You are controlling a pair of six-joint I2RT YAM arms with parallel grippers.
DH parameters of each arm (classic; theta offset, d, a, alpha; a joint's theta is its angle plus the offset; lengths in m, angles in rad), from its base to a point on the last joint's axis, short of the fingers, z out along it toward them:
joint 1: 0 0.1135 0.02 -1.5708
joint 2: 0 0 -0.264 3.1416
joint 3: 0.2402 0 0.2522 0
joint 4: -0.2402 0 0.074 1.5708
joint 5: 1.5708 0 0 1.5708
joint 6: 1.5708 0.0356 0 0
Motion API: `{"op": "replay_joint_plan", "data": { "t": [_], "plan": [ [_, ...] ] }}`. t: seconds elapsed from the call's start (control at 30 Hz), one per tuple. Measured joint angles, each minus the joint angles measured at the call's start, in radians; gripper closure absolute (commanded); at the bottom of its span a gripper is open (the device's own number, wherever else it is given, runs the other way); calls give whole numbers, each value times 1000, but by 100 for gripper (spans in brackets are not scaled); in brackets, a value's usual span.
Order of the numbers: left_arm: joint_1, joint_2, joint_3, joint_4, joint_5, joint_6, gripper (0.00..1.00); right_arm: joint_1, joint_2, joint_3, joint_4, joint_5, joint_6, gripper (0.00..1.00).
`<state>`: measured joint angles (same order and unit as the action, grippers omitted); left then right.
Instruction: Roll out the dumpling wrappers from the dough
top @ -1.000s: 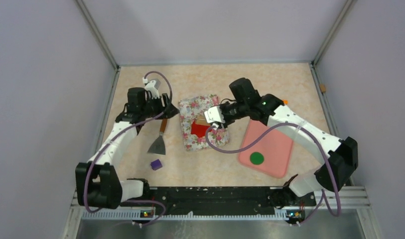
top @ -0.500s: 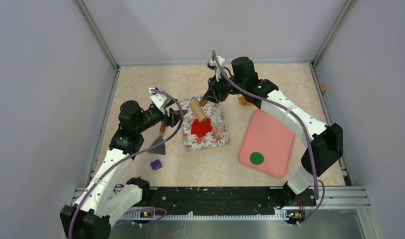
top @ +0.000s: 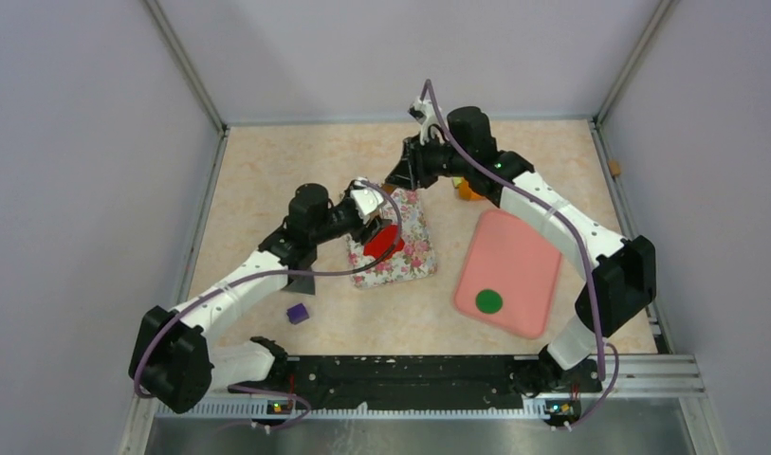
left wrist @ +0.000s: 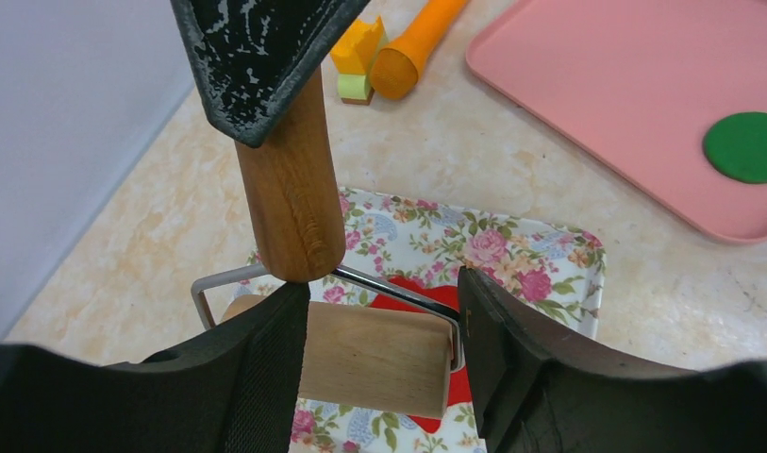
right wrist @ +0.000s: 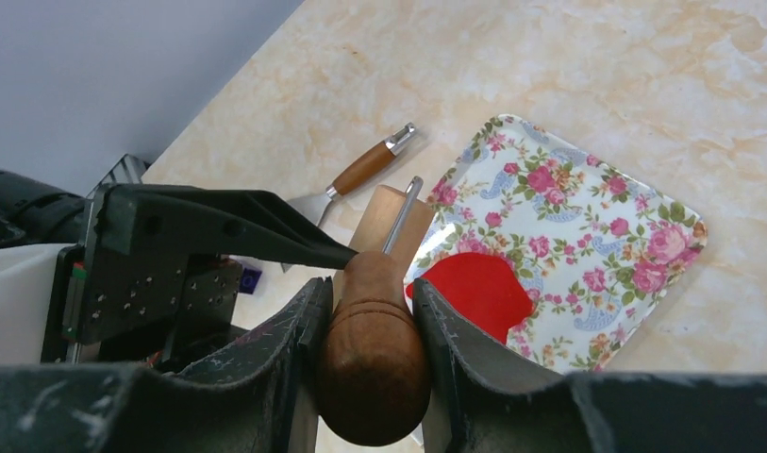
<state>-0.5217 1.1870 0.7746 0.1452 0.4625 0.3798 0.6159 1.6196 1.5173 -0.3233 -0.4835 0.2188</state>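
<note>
Clamping the wooden handle of the roller [right wrist: 375,377], the right gripper [right wrist: 370,288] has both fingers pressed against its sides, and the handle slants upward from the barrel. The left gripper [left wrist: 381,288] is spread wide, one finger at each end of the roller's wooden barrel; whether they touch it I cannot tell. The barrel sits over the left edge of the red dough [right wrist: 478,293], a flattened, uneven patch on the floral tray [right wrist: 587,217] at the middle of the worktop [top: 267,171]. A scraper [right wrist: 365,170] lies just left of that tray, with a purple cube [top: 297,312] nearer the worktop's near edge. Towards the right edge lies a pink tray [top: 514,256], with a green disc [top: 489,301] flat near its near corner
</note>
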Motion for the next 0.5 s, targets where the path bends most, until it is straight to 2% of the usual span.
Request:
{"op": "replay_joint_plan", "data": {
  "t": [0.03,0.1,0.23,0.37,0.5],
  "plan": [
    [-7,4,0,10,-15,7,41,-5,-2,-6,5,2,4,100],
    [-19,15,0,29,-40,20,49,-13,-5,-14,16,4,13,100],
    [-29,48,0,61,-72,20,77,-26,-6,-21,24,20,17,100],
    [-21,88,11,96,-152,-27,99,-45,-6,-28,17,58,18,100],
    [-18,124,49,105,-195,-95,100,-56,-6,-40,19,85,17,100]
  ]
}}
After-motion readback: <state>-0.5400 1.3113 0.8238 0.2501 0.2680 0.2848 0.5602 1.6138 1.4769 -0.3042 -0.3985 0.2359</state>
